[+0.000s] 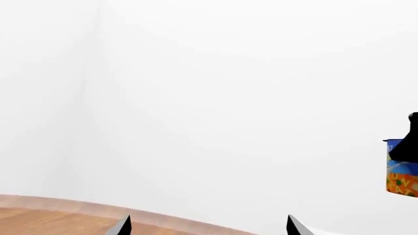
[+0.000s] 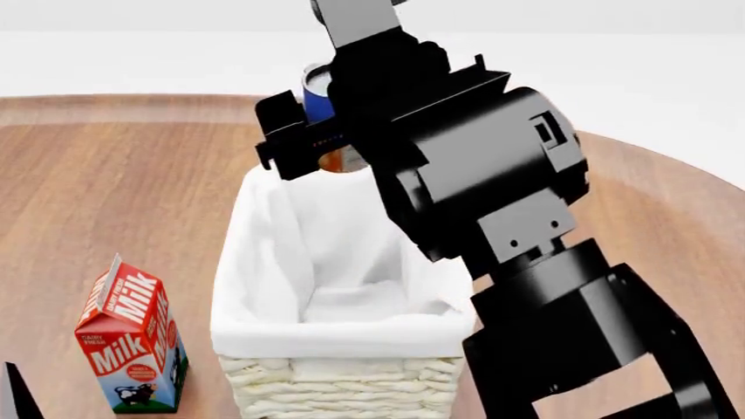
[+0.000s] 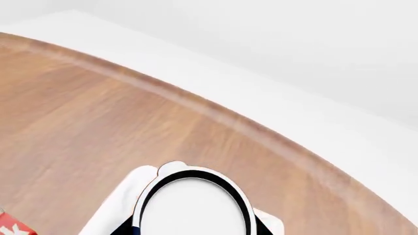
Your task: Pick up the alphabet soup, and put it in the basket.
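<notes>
Far left, the left end effector [image 1: 207, 226] shows only two dark fingertips, spread wide apart, nothing between them, pointing across the table [image 1: 39, 215] edge toward blank white wall. In the head view just a sliver of it pokes up at the near left corner.

Next along, the milk carton [image 2: 128, 345] stands upright on the table, near left, just beside the basket [image 2: 338, 384] but apart from it.

Centre now: the basket sits near the table's front, white liner folded over its rim, inside open and bare. Over its far end hangs the right end effector [image 2: 320, 122], pinching the alphabet soup [image 2: 317, 92], blue label peeking out behind the black fingers. The can is held up above the far rim, not down inside. The right wrist view shows the can's pale top [image 3: 193, 205] close up, ringed in black.

To the right, the bulky right arm [image 2: 512, 244] crosses the basket's right side; beyond it lies open wood out to the table's curved edge.
</notes>
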Available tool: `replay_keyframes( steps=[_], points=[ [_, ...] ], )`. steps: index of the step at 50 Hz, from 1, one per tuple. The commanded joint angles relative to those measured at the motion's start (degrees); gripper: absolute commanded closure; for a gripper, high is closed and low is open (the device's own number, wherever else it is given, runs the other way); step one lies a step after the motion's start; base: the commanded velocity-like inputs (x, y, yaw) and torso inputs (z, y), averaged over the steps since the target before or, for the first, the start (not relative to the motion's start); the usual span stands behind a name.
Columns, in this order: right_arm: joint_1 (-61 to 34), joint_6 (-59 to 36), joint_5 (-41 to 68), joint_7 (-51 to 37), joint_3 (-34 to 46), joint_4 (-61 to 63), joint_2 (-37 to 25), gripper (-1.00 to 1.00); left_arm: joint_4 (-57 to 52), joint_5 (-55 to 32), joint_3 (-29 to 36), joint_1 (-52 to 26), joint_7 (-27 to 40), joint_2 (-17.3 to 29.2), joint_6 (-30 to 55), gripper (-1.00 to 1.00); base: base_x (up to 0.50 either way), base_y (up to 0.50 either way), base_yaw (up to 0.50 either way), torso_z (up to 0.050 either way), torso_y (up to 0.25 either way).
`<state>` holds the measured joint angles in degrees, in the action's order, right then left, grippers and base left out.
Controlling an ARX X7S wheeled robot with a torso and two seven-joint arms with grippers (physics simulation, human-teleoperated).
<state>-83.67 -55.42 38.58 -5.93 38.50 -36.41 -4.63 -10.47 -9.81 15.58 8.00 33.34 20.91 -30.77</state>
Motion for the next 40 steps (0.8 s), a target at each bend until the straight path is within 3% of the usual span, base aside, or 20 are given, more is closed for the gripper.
replay_keyframes(
  steps=[1,12,40],
  points=[
    [-1.4,-0.3,0.3,1.9,-1.5,-3.7,0.7,1.0,-0.5,0.4,-0.1,0.2,0.6,0.0,0.5,-1.0,0.0,0.0,0.0,0.0,0.0],
    [-2.3,1.2,3.2,3.6,-5.0,-8.3,0.8,1.0,-0.4,0.4,0.1,0.1,0.6,0.2,0.2,-1.0,0.0,0.0,0.0,0.0,0.001],
    [-2.0,1.8,3.1,3.0,-2.9,-7.5,0.4,1.0,-1.0,2.3,0.3,0.3,1.5,0.3,0.9,-1.0,0.0,0.0,0.0,0.0,0.0]
  ],
)
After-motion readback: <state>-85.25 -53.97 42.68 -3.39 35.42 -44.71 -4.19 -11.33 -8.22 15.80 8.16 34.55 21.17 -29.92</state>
